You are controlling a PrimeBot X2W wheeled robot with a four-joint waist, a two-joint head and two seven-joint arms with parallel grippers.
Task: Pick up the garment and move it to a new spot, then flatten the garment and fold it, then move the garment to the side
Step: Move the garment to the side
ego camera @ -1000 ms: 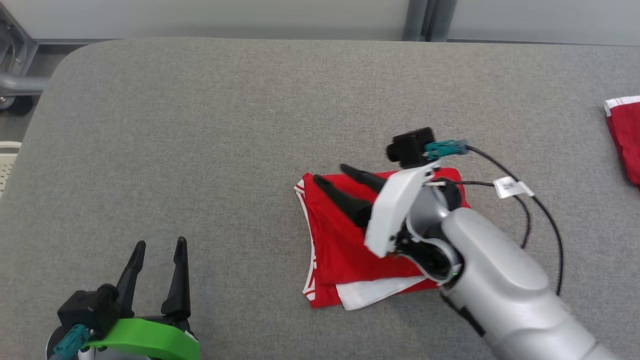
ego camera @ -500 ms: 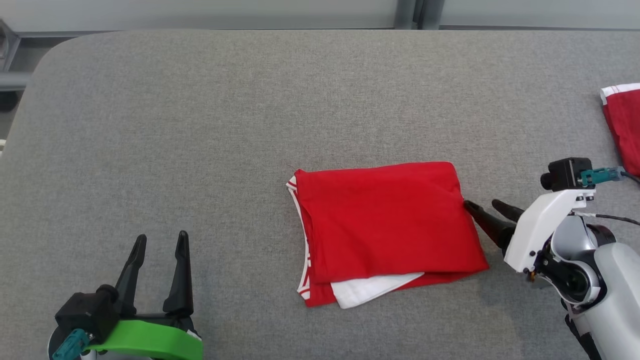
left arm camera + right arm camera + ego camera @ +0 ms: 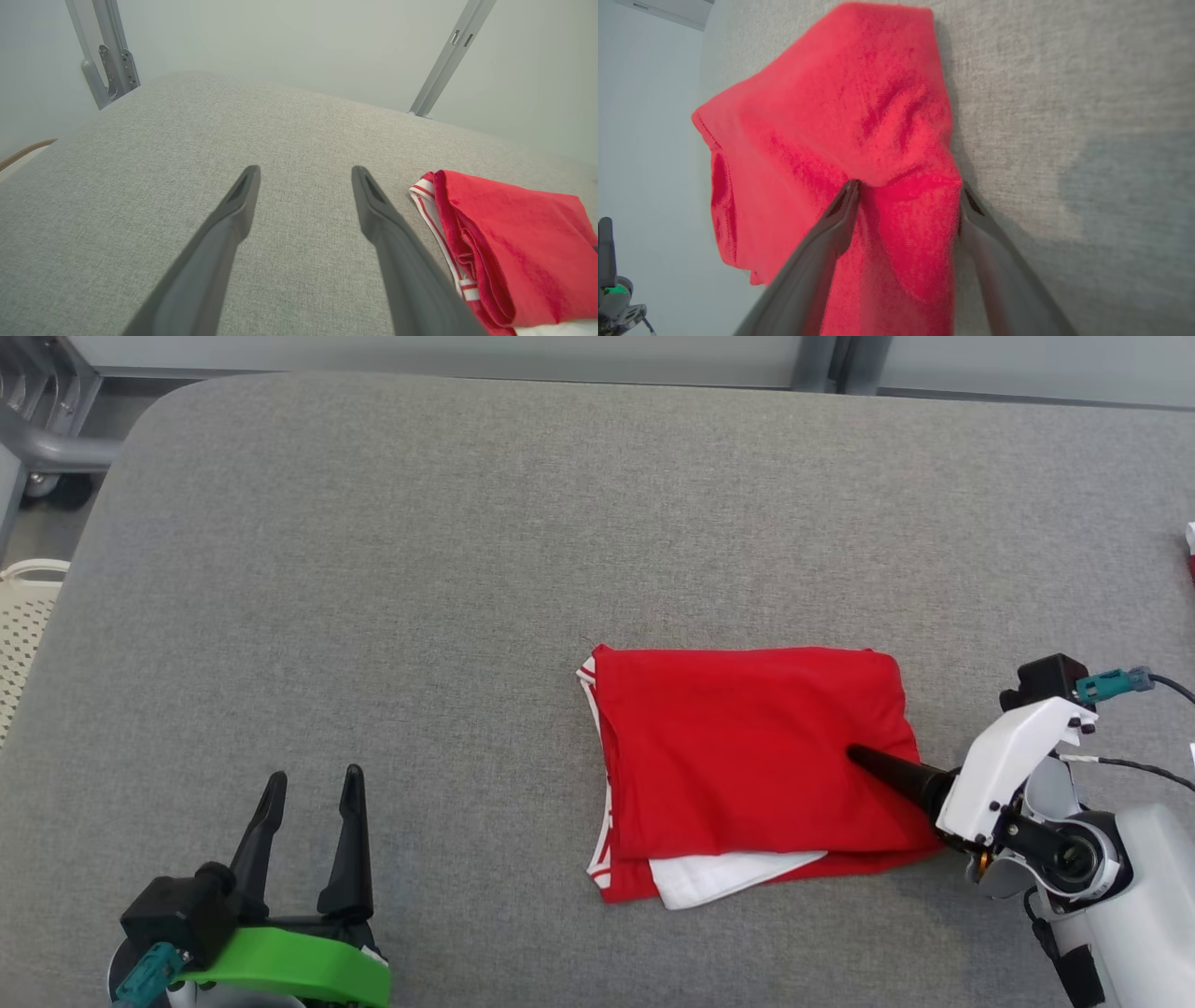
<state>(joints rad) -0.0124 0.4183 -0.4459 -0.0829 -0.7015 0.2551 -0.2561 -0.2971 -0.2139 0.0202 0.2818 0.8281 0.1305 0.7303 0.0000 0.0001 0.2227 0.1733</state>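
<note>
Your right gripper (image 3: 864, 762) is straddling the right edge of the garment (image 3: 747, 747) with its fingers spread. In the head view one dark finger (image 3: 887, 771) is lying on top of the red cloth while the other is hidden by the fold. In the right wrist view the two tips are sitting apart with a bunched ridge of cloth between them, not pinched. The garment is lying folded into a rough rectangle on the gray table (image 3: 373, 569), right of centre and toward the near side. White-striped trim is showing along its left edge and a white layer is peeking out at its near edge. Your left gripper (image 3: 316, 777) is hovering at the near left, well apart from the garment, with its fingers parted and holding nothing.
</note>
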